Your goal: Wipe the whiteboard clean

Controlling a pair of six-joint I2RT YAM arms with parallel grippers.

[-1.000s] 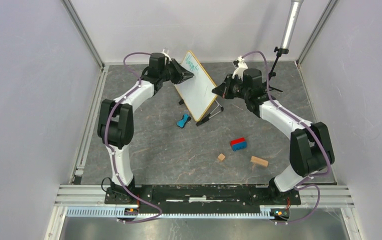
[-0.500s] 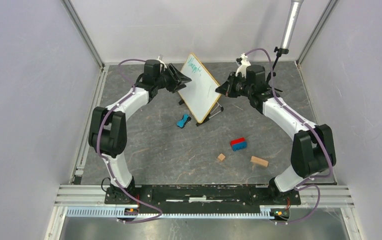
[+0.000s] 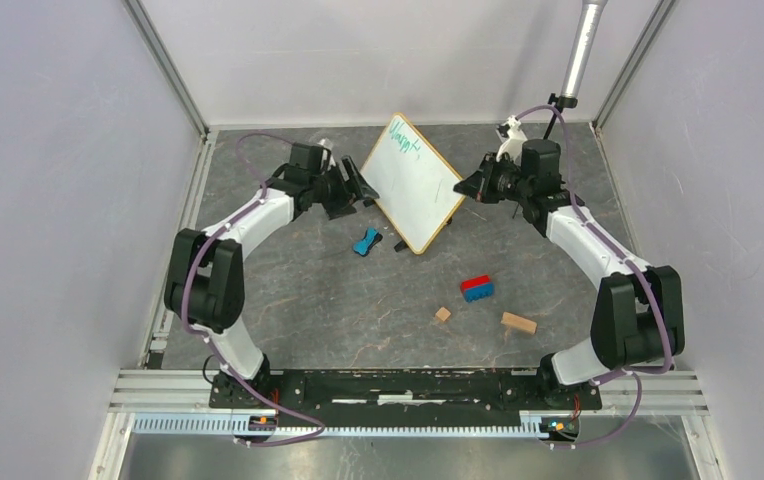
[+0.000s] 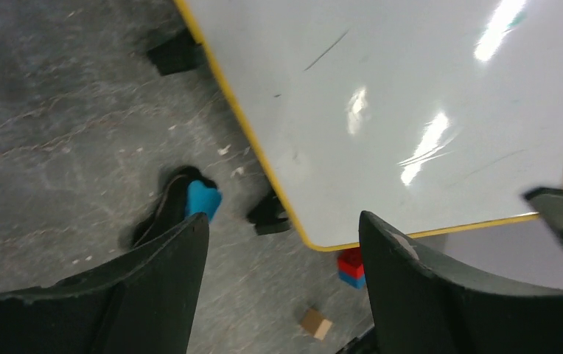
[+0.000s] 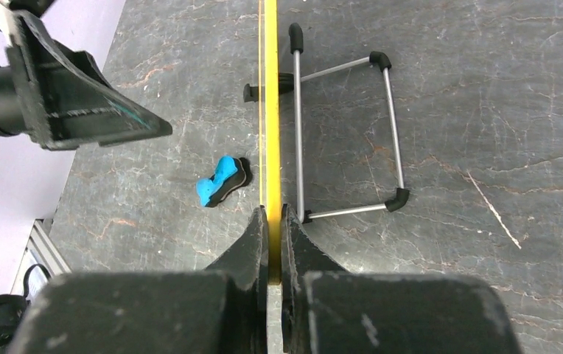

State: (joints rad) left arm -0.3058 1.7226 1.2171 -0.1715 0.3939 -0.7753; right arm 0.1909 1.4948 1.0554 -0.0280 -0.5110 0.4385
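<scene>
The whiteboard point(image 3: 413, 180) is standing tilted near the grey tabletop's point(image 3: 358, 300) far edge. The right tool point(image 5: 274, 221) is pinching its frame, and the left tool point(image 4: 282, 220) is gaping wide.

Grey marbled table point(image 3: 338, 300) carries blue eraser point(image 3: 365, 241) near centre, then red-blue block point(image 3: 476, 288), small wooden cube point(image 3: 443, 314), wooden block point(image 3: 518, 322) front right. Whiteboard point(image 3: 413, 180) at back, feet possibly touching surface.

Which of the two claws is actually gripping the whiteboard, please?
The right claw, pinched shut on the edge of the whiteboard; the left claw stands open, holding nothing.
</scene>
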